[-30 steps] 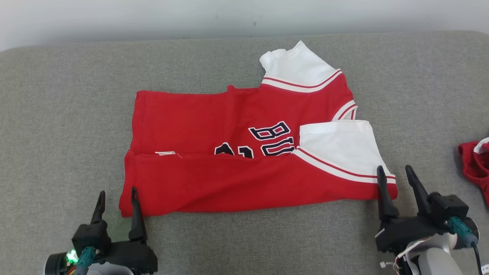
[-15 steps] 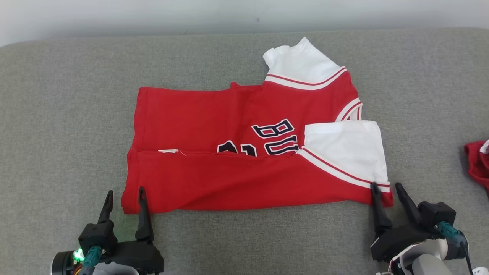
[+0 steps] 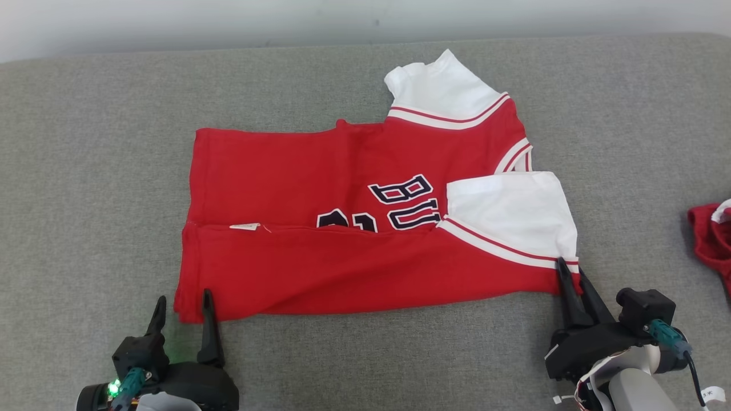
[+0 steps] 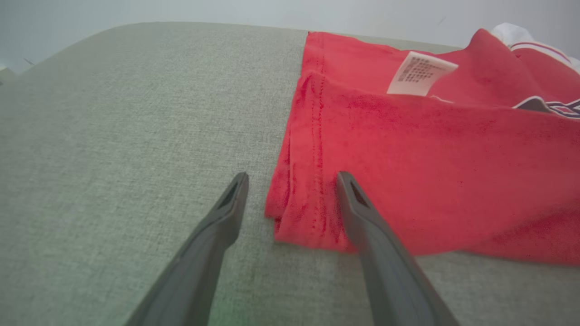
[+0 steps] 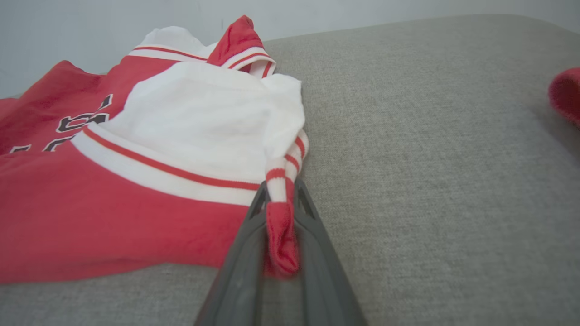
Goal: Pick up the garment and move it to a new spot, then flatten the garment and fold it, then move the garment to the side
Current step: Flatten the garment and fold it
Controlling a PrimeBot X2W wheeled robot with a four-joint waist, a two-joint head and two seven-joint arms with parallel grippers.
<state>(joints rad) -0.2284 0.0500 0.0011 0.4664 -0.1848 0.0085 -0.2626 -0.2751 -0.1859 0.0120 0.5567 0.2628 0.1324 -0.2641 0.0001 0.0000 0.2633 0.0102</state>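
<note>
- The garment (image 3: 354,251), a red jersey with white sleeves, lies in the middle of the grey padded surface (image 3: 85,171). Its near long side is folded over part of the printed letters, and the far sleeve lies spread out.
- Our right gripper (image 5: 281,188) has its fingers pressed almost together on the near right corner, where the striped sleeve hem meets the red body. A small bunch of cloth stands between them.
- Our left gripper (image 4: 292,176) stands wide open and holds nothing. The near left hem corner lies between its fingers, one over the red cloth and the other over the bare surface just beside it. We cannot tell if they touch.
- We judge the cloth to be light, soft and limp. It should hang and crease when lifted, and it is not fragile or slippery.
- In our view the best places to hold are the corners at the stitched hem, taking both layers so the fold does not open.
- If only one corner rises, we expect the jersey to twist, so the left corner needs a grip too.
- Another red cloth (image 3: 711,234) lies well apart, at the right edge.
</note>
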